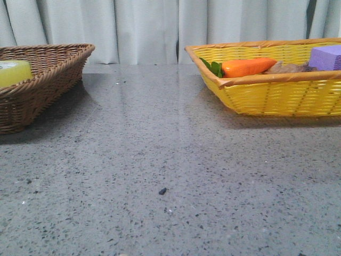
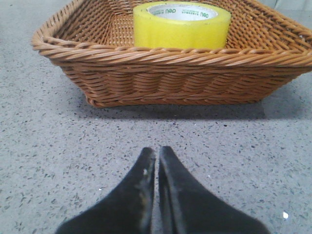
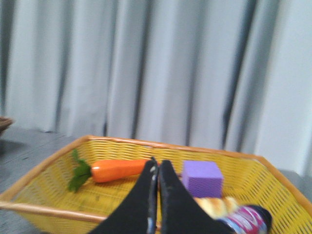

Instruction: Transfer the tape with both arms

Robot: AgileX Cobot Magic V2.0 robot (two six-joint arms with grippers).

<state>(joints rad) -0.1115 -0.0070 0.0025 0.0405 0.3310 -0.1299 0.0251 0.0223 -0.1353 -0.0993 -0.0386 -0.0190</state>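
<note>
The tape, a wide glossy yellow roll with a white core rim and green lettering, lies flat inside the brown wicker basket. In the front view the tape shows at the far left edge inside that basket. My left gripper is shut and empty, low over the grey table a short way in front of the basket. My right gripper is shut and empty, held in front of the yellow basket. Neither gripper shows in the front view.
The yellow basket at the right holds an orange toy carrot, a purple block, a bread-like item and a colourful packet. Grey curtains hang behind the speckled table.
</note>
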